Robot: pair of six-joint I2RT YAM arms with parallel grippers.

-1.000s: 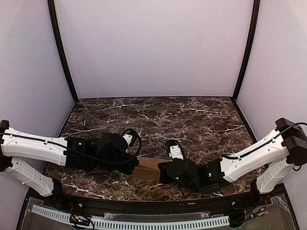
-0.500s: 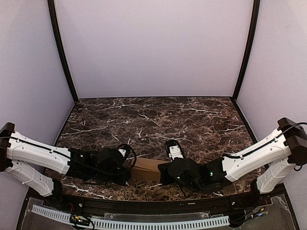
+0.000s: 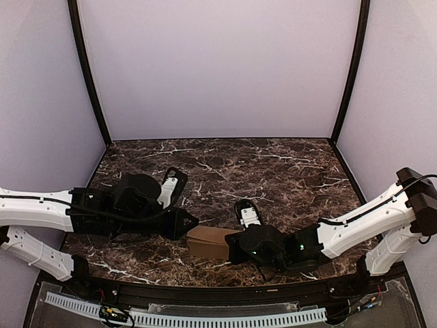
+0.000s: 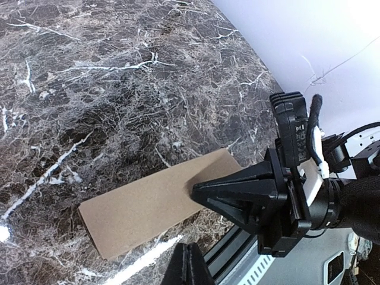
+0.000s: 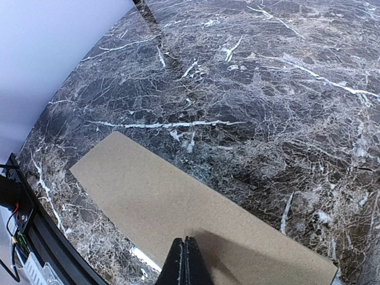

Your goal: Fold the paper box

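On the table (image 3: 273,171) the paper box (image 3: 210,241) lay flat, its long axis running between my grippers. My right gripper (image 5: 185,261), pinched closed and empty, was nearer, over its right end. My left gripper (image 3: 191,221), also closed, sat just off its left end.

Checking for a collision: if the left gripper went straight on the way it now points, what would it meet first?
Probably the paper box, lying flat just ahead of the shut left gripper; the right gripper sits beyond it. Depth is unclear, so it might skim over.
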